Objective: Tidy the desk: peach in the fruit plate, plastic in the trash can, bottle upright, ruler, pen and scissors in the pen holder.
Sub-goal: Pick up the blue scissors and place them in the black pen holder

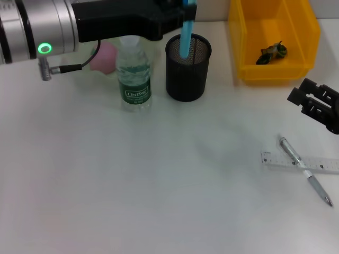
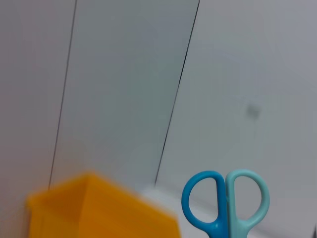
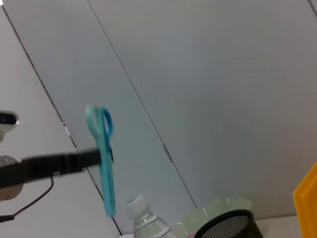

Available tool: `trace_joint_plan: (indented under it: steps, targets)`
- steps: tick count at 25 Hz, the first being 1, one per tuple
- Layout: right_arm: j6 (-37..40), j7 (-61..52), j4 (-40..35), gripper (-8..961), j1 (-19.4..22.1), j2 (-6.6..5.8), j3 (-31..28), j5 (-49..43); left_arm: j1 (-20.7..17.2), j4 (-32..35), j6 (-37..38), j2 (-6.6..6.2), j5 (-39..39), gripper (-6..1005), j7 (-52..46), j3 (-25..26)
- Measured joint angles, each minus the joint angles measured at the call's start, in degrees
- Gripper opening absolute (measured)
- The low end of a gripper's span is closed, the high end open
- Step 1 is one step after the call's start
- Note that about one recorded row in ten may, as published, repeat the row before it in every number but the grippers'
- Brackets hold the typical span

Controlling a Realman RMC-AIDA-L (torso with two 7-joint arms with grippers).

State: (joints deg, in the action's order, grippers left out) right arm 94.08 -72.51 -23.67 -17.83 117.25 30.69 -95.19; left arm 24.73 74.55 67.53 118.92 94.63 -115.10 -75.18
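My left gripper (image 1: 184, 11) is shut on the light blue scissors (image 1: 186, 34) and holds them upright, handles up. Their covered tip is still higher than the black mesh pen holder (image 1: 188, 71). The scissor handles (image 2: 225, 206) show at the bottom right of the left wrist view, and the right wrist view shows the scissors (image 3: 102, 158) hanging from the dark arm. The bottle (image 1: 134, 76) stands upright left of the holder. Behind it the pink peach (image 1: 106, 57) is partly hidden. The pen (image 1: 305, 170) lies across the clear ruler (image 1: 280, 160) at the right. My right gripper (image 1: 310, 101) hovers open above them.
The yellow trash can (image 1: 249, 53) stands at the back right with a dark crumpled piece of plastic (image 1: 273, 52) inside. In the right wrist view the pale green fruit plate (image 3: 213, 210) shows behind the pen holder (image 3: 230, 225) and the bottle cap (image 3: 136, 203).
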Motion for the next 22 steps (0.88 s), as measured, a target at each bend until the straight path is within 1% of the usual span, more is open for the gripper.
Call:
trace_joint_plan:
  steps: [2,3,4,5,6,7,8,9,10,11,12,15,16,17,18,19,22]
  targets:
    - [-0.04,-0.02,0.05,705,0.27,0.2,-0.13,-0.01,0.0,0.0,0.0,0.0,0.0,260,0.0,0.0]
    - [-0.08,-0.04,0.11,704,0.31,0.24,-0.17,-0.03,-0.09,-4.41,-1.08,0.06,-6.45,260,7.3,-0.09]
    - [-0.13,-0.16,0.33,704,0.32,0.28,-0.19,-0.07,-0.09,-4.41,-1.08,0.06,-6.45,261,7.3,-0.09]
    - [-0.18,-0.27,0.53,704,0.3,0.29,-0.19,-0.12,0.32,-11.92,-1.98,0.09,-16.13,262,18.96,-0.6]
    - [-0.18,-0.43,1.0,704,0.17,0.31,-0.16,-0.25,0.77,-15.1,-1.99,0.08,-19.37,262,23.29,-0.9]
    - [-0.18,-0.43,1.0,704,0.17,0.31,-0.16,-0.25,0.77,-15.1,-1.99,0.08,-19.37,263,23.29,-0.9]
    - [-0.18,-0.48,1.21,704,0.04,0.31,-0.12,-0.28,1.17,-18.24,-1.9,0.07,-22.14,263,27.14,-1.24]
    - [-0.18,-0.54,1.36,704,-0.03,0.32,-0.02,-0.3,1.81,-22.98,-1.84,0.14,-27.32,264,33.9,-2.69]
    - [-0.18,-0.58,1.5,704,-0.12,0.33,0.09,-0.32,1.99,-24.17,-1.85,0.16,-29.02,264,35.86,-3.52]
    - [-0.22,-0.66,1.6,704,-0.18,0.43,0.23,-0.37,2.67,-27.55,-2.14,0.19,-34.89,265,42.78,-6.55]
    - [-0.22,-0.66,1.6,704,-0.18,0.43,0.23,-0.37,2.67,-27.55,-2.14,0.19,-34.89,265,42.78,-6.55]
    - [-0.41,-0.69,1.62,705,-0.21,0.79,0.38,-0.43,3.68,-31.98,-2.86,0.25,-43.13,267,52.25,-10.97]
    - [-0.51,-0.7,1.72,705,-0.21,0.86,0.46,-0.45,3.98,-32.88,-3.19,0.26,-44.95,268,54.27,-12.08]
    - [-0.51,-0.7,1.72,705,-0.21,0.86,0.46,-0.45,3.98,-32.88,-3.19,0.26,-44.95,268,54.27,-12.08]
    - [-0.52,-0.71,1.88,705,-0.21,0.86,0.49,-0.48,5.07,-35.83,-4.62,0.29,-50.36,269,59.69,-15.48]
    - [-0.52,-0.71,2.1,705,-0.2,0.87,0.51,-0.5,5.4,-36.58,-5.19,0.28,-51.98,269,60.98,-16.41]
    - [-0.72,-0.71,3.01,705,-0.18,0.94,0.53,-0.52,6.8,-39.56,-8.42,0.27,-59.66,271,67.05,-21.33]
